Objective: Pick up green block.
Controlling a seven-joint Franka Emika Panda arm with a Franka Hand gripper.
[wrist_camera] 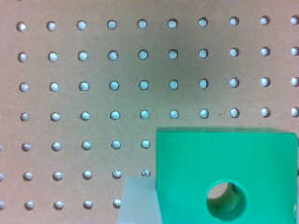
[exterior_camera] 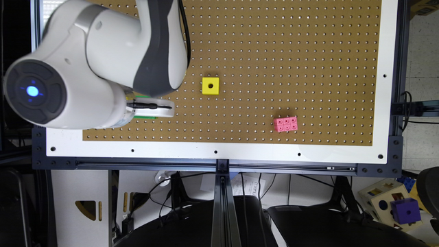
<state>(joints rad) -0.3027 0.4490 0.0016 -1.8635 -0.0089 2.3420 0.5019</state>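
The green block (wrist_camera: 187,163) is bright green and square, with a round dark hole in its top. In the wrist view it sits between the jaws of my gripper (wrist_camera: 224,186). One pale finger pad (wrist_camera: 138,200) lies flush against the block's side. In the exterior view my gripper (exterior_camera: 151,107) hangs over the near part of the pegboard at the exterior view's left. Slivers of the green block (exterior_camera: 144,117) show at the edges of the white gripper part. The block hangs above the board.
A yellow block (exterior_camera: 210,85) with a hole lies on the brown pegboard (exterior_camera: 291,51), toward the exterior view's right of my gripper. A pink studded brick (exterior_camera: 285,124) lies further right, near the front. The arm's large white body (exterior_camera: 103,58) covers the board's left part.
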